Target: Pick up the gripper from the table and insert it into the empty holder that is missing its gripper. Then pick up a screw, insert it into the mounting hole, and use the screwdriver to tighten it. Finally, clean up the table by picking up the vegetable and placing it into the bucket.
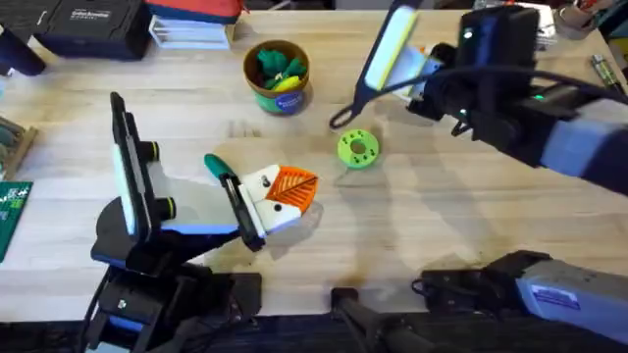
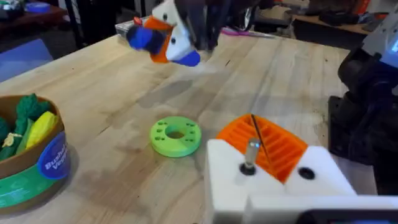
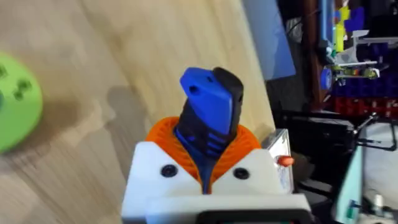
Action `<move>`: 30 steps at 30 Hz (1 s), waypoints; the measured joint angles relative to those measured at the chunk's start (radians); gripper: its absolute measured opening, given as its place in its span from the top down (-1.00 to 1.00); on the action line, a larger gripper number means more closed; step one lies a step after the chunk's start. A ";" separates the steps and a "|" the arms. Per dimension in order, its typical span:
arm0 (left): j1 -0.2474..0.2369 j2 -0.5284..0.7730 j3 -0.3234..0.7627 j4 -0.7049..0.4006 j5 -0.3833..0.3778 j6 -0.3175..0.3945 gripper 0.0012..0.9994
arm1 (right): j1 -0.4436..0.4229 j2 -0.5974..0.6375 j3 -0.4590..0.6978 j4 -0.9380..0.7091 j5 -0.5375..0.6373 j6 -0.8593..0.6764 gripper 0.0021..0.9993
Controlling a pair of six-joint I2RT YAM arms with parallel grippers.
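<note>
The screwdriver [image 3: 208, 112] sits clamped in the right claw [image 3: 205, 152]. The orange ribbed pads are pressed to both sides of its blue body and its butt end sticks out past them. The grip is taken low on the body, probably so the tool stays in line with the claw and can be pushed straight down on a screw head. The right claw hangs above the surface [image 1: 442, 226], clear of everything on it.

Across from it, well apart, is the left claw [image 2: 261, 168]. Whether that one is wide or narrow I cannot tell. Its white holder [image 2: 273, 193] already carries the orange gripper [image 2: 280, 146], and a screw [image 2: 249, 152] stands proud in one mounting hole, seemingly not driven home. The holder lies low with the hole facing up, which looks meant to give the driver a clear way in from above.

Between the two claws a bright green disc [image 2: 175, 135] lies flat. Beyond the disc stands the bucket [image 2: 31, 171], holding green and yellow pieces. Just behind the left claw lies a dark green elongated piece [image 1: 216, 165], probably the vegetable, not yet in the bucket. Judging by this, tightening comes next.
</note>
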 joint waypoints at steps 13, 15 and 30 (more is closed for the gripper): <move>0.000 0.000 0.000 0.000 0.000 0.000 0.99 | -0.014 0.292 0.006 -0.002 0.073 -0.277 0.86; 0.000 0.000 0.000 0.000 0.000 0.000 0.99 | -0.011 0.297 0.013 -0.027 0.076 -0.277 0.66; 0.000 0.000 0.000 0.000 0.000 0.000 0.99 | 0.019 0.247 0.070 -0.216 0.126 0.013 -0.99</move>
